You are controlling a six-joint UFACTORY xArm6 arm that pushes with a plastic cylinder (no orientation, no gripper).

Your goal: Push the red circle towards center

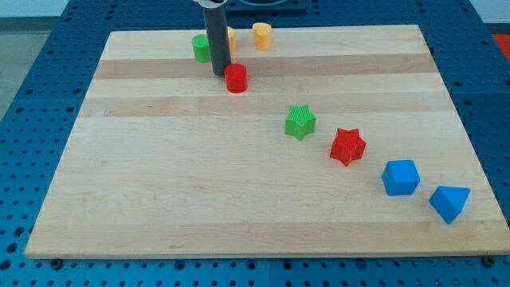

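My tip (220,73) rests on the wooden board (159,199) at the view's top, touching the red circle (236,78) on its left side — no fingers fitted, only the rod. A green block (202,48) and two yellow blocks (231,37) (262,35) stand behind. Green star (300,121), red star (347,146), blue cube (400,177) and blue wedge-like block (449,202) trail towards lower right.
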